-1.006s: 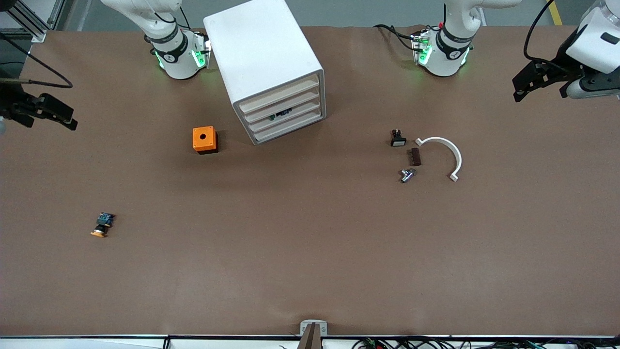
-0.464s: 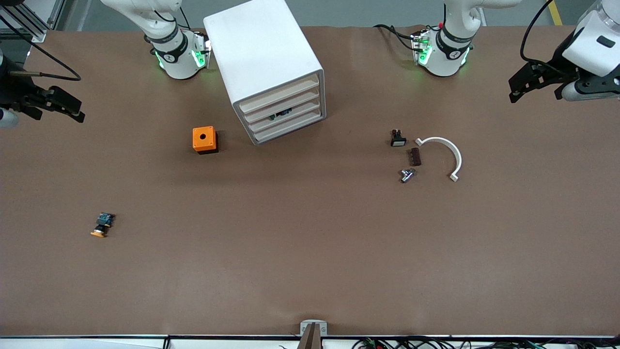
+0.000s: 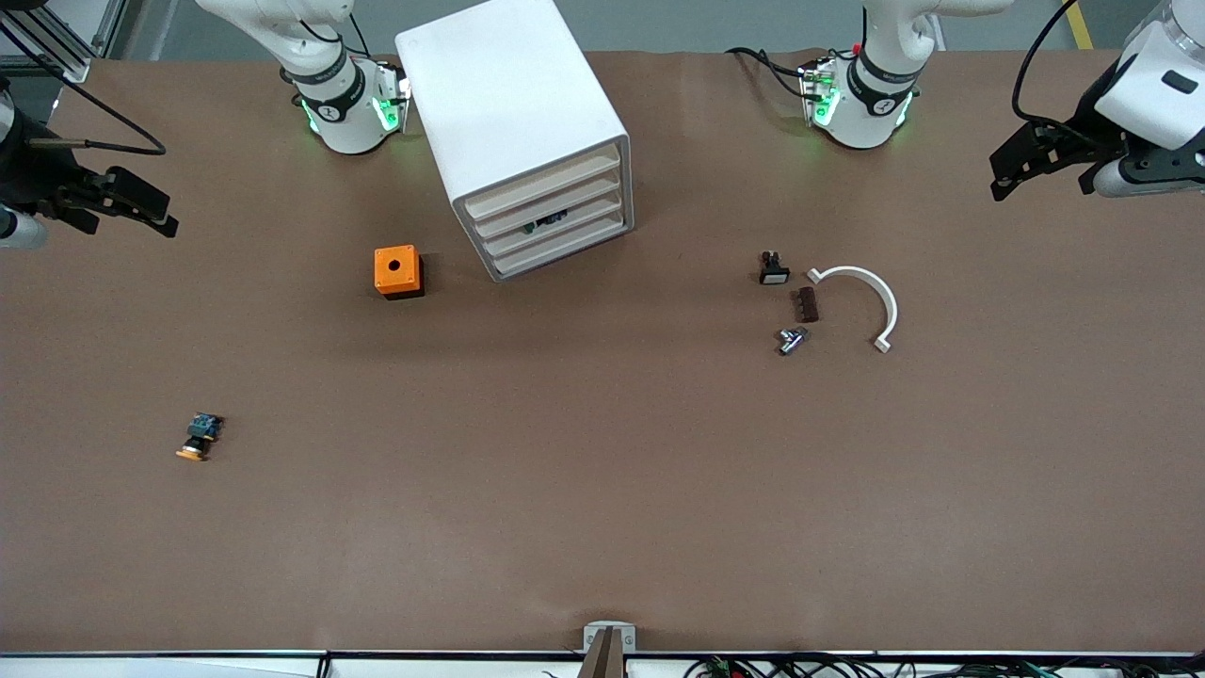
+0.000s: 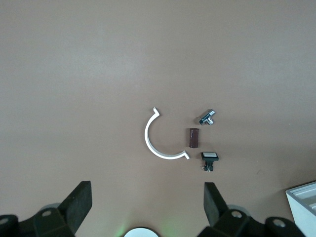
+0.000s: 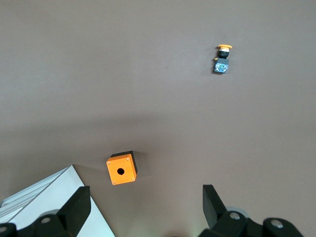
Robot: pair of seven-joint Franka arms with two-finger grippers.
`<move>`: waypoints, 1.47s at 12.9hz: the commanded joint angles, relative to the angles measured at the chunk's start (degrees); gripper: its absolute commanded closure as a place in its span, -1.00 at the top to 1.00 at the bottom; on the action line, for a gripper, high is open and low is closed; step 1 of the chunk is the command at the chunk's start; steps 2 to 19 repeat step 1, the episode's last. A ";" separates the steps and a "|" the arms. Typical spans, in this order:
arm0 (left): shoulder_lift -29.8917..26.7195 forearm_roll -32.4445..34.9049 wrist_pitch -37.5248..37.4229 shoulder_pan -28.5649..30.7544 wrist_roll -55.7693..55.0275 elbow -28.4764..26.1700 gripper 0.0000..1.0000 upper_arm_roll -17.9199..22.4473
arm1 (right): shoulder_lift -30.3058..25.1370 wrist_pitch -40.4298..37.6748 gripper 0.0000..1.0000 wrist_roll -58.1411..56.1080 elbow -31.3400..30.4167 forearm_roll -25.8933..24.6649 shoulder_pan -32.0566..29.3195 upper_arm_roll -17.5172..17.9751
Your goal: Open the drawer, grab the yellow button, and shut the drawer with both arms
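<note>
The button [image 3: 196, 440], with an orange cap and a dark blue body, lies on its side on the table toward the right arm's end, nearer to the front camera than the orange box. It also shows in the right wrist view [image 5: 223, 59]. The white drawer cabinet [image 3: 513, 113] stands between the arm bases, with all its drawers pushed in. My right gripper [image 3: 155, 212] is open and empty, up over the table's edge at the right arm's end; its jaws [image 5: 145, 200] stand wide apart. My left gripper [image 3: 1001, 175] is open and empty, up over the left arm's end [image 4: 145, 197].
An orange box with a round hole [image 3: 397, 271] sits beside the cabinet [image 5: 121, 169]. Toward the left arm's end lie a black part with a white face [image 3: 774, 270], a brown block [image 3: 807, 304], a metal fitting [image 3: 791, 339] and a white curved piece [image 3: 866, 287].
My right gripper has moved a little toward the table's middle. My left gripper has shifted slightly. Nothing on the table has moved.
</note>
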 commanded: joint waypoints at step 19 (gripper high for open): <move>0.48 -0.99 -0.02 0.42 1.45 0.98 1.00 0.13 | -1.13 -0.20 1.00 0.80 -1.50 1.06 -0.14 -0.10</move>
